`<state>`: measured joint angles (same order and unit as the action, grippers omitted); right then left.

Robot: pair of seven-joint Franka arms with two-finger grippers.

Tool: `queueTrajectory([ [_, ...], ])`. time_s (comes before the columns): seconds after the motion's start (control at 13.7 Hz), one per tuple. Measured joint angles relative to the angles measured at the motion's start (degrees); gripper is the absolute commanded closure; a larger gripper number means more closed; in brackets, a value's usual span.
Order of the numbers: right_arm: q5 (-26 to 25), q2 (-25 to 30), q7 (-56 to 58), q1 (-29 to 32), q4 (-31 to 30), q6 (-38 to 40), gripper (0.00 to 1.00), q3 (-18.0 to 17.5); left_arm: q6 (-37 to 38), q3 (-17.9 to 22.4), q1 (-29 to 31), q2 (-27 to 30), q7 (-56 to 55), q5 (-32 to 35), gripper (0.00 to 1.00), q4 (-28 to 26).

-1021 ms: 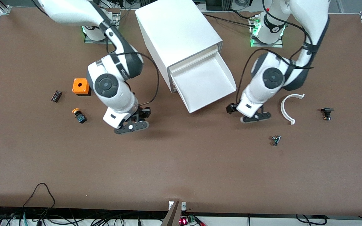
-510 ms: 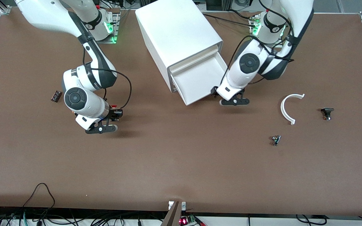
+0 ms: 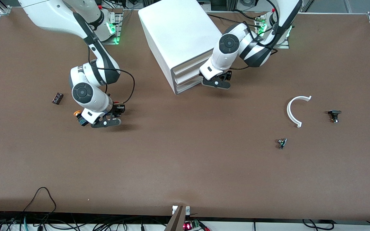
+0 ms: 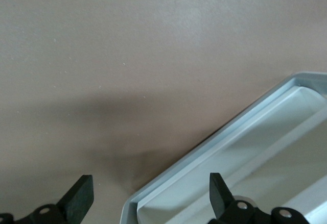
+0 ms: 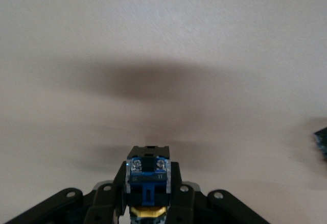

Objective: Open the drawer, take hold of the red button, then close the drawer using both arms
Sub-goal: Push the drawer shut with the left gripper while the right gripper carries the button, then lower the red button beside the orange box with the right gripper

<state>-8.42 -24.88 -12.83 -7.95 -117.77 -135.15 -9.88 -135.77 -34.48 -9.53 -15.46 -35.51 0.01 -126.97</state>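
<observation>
Brown matte table (image 3: 185, 173) has loads of open room nearer the front camera, the smooth white plastic drawer (image 3: 186, 78) sits flush in its boxy cabinet (image 3: 178, 35) with the left gripper (image 3: 216, 84) spread wide at its front, right gripper (image 3: 106, 123) clenched on the button (image 5: 147, 185).

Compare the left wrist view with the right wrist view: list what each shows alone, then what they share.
Only the left wrist view: the left pincer, fingers wide apart and holding nothing, at the sloped front of the pushed-in drawer in the white cabinet.

Only the right wrist view: the right pincer shut on the button, whose black-and-blue body with two screws faces the camera; the red cap is hidden there. It hangs over bare table, casting a blurred shadow.

Both: the brown table beneath, and each arm's own black fingers.
</observation>
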Motion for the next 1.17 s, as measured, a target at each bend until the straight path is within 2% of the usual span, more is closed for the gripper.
queueTrajectory([
  [0.29, -9.07, 1.4, 0.68, 0.47, -3.29, -4.57, 0.76, 1.43, 0.44, -0.74, 0.27, 0.12, 0.05, 0.0, 0.0, -0.05],
  [0.36, -9.84, 1.38, 1.43, 0.9, -4.41, -6.88, 0.74, 1.85, 0.42, -0.8, 0.77, 0.38, 0.05, 0.0, 0.0, -0.02],
  [0.44, -10.01, 1.37, 2.42, 1.45, -5.74, -9.38, 0.65, 2.23, 0.33, -0.82, 1.56, 0.84, 0.05, 0.0, 0.0, 0.11],
  [0.58, -10.06, 1.36, 3.34, 2.42, -7.65, -12.11, 0.0, 2.79, 0.1, -0.68, 4.19, 2.42, 0.07, 0.0, 0.0, 1.63],
  [0.8, -10.05, 1.52, 1.89, 2.7, -7.61, -12.01, 0.0, 2.88, 0.24, 1.57, 9.77, 5.43, 0.43, 0.0, 0.0, 6.28],
  [0.95, -10.05, 2.18, -1.61, 2.71, -6.04, -8.9, 0.0, 1.83, 1.83, 4.56, 10.94, 6.68, 0.79, 0.0, 0.0, 9.64],
  [1.17, -10.04, 4.51, -6.83, 2.57, -0.39, 1.36, 0.0, -2.18, 11.53, 10.1, 11.01, 7.91, 8.31, 0.04, 0.0, 16.74],
])
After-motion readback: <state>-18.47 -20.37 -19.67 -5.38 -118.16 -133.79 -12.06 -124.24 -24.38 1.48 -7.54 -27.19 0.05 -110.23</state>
